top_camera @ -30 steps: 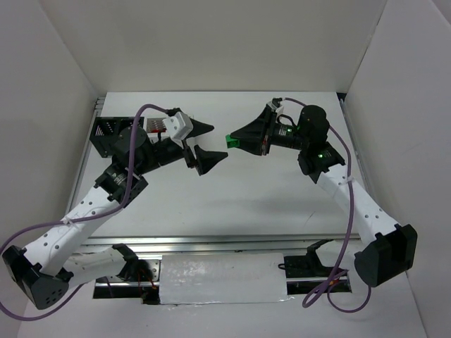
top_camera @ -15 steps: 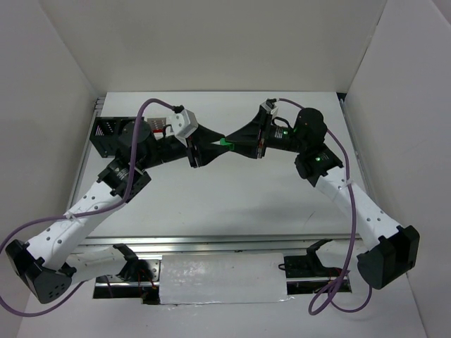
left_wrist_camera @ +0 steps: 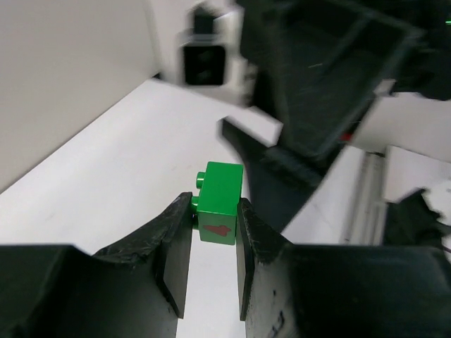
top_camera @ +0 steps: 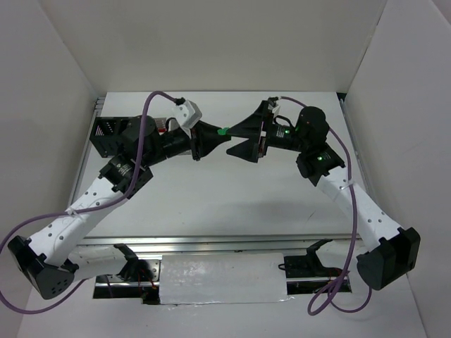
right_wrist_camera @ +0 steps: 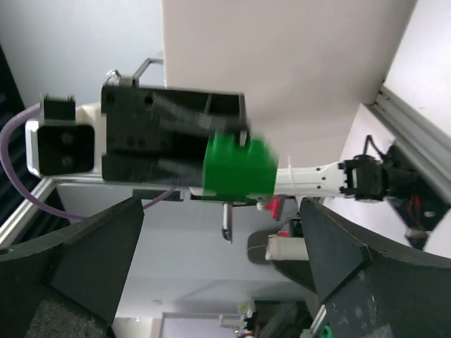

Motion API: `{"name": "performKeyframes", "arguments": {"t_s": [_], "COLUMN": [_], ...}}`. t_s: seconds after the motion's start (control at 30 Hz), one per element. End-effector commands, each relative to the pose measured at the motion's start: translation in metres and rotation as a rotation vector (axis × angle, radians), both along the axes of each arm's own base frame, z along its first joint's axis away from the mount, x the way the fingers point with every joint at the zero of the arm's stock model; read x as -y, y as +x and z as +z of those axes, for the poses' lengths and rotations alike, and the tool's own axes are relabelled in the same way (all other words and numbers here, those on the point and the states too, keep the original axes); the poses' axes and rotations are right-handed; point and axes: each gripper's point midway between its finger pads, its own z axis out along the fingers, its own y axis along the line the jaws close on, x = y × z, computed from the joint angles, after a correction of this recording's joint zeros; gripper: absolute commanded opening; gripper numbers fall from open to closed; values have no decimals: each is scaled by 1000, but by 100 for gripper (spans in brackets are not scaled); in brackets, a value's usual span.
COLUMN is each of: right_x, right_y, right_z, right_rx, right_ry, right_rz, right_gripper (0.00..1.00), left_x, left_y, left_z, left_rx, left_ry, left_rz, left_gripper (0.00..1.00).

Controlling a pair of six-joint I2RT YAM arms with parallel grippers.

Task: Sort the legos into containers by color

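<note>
At mid-frame above the white table (top_camera: 211,204), the left gripper (left_wrist_camera: 213,211) clamps the small green studded plastic brick (left_wrist_camera: 219,203). The right gripper (top_camera: 233,140) gapes beside it. It looks like a handover. Next, carry the brick toward the black slotted bin (top_camera: 104,132), upper left.

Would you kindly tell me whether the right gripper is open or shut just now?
Open: the right gripper has its fingers wide apart on either side of the green lego, which the left gripper pinches.

1 green lego (left_wrist_camera: 220,203), 1 blk container (top_camera: 104,132), 2 grippers: left gripper (left_wrist_camera: 211,220), right gripper (top_camera: 228,139).
</note>
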Motion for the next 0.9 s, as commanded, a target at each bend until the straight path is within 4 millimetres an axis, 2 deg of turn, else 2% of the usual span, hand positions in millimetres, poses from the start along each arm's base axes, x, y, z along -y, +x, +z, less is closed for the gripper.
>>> {"name": "performKeyframes", "arguments": {"t_s": [0.0, 0.03, 0.07, 0.1, 0.13, 0.17, 0.2, 0.23, 0.27, 0.3, 0.33, 0.37, 0.4, 0.43, 0.5, 0.53, 0.57, 0.6, 0.63, 0.77, 0.83, 0.87], "right_x": [22, 29, 36, 52, 61, 67, 81, 84, 89, 91, 93, 97, 98, 99, 104, 106, 107, 108, 109, 111, 111, 111], "right_y": [10, 19, 25, 34, 38, 43, 49, 46, 50, 46, 46, 46, 43, 42, 38, 36, 33, 32, 30, 23, 22, 22], "right_z": [7, -4, -13, -26, -33, -40, -49, -52, -50, -56, -58, -58, -63, -64, -65, -65, -65, -66, -66, -67, -68, -68], "right_rx": [89, 89, 75, 38, 74, 69, 81, 94, 111, 102, 127, 137, 126, 148, 161, 180, 183, 198, 203, 217, 214, 215], "right_ry": [-24, -65, -93, -135, -175, -208, -269, -294, -326, -358, -386, -402, -422, -440, -465, -477, -491, -504, -511, -531, -530, -528], "right_rz": [-76, -123, -157, -216, -247, -284, -345, -344, -387, -387, -394, -411, -412, -411, -427, -427, -431, -427, -425, -416, -412, -408], "right_gripper": [100, 100, 100, 100, 100, 100, 100, 100, 100, 99, 100, 100, 99, 99, 100, 100, 99, 100, 100, 100, 100, 100], "left_x": [-30, -58, -75, -101, -131, -153, -205, -219, -246, -283, -295, -308, -325, -332, -347, -351, -352, -363, -364, -363, -363, -363], "left_y": [49, 73, 88, 115, 131, 148, 157, 172, 178, 185, 193, 196, 200, 206, 212, 217, 221, 223, 226, 228, 228, 227], "left_z": [3, -6, -14, -33, -29, -68, -78, -78, -124, -138, -134, -167, -175, -175, -193, -189, -198, -196, -198, -202, -204, -205], "left_rx": [-38, -87, -121, -200, -224, -328, -418, -443, -570, -654, -678, -777, -811, -814, -869, -870, -899, -905, -913, -911, -915, -917], "left_ry": [-11, 24, 44, 61, 59, 161, 177, 140, 266, 251, 238, 309, 309, 298, 313, 292, 293, 273, 268, 280, 277, 276], "left_rz": [320, 496, 598, 736, 890, 1001, 1205, 1257, 1368, 1478, 1510, 1552, 1590, 1602, 1620, 1625, 1610, 1623, 1611, 1590, 1584, 1586], "left_gripper": [0, 0, 0, 0, 0, 0, 0, 0, 0, 0, 0, 0, 0, 0, 0, 0, 0, 0, 0, 13, 26, 37]}}
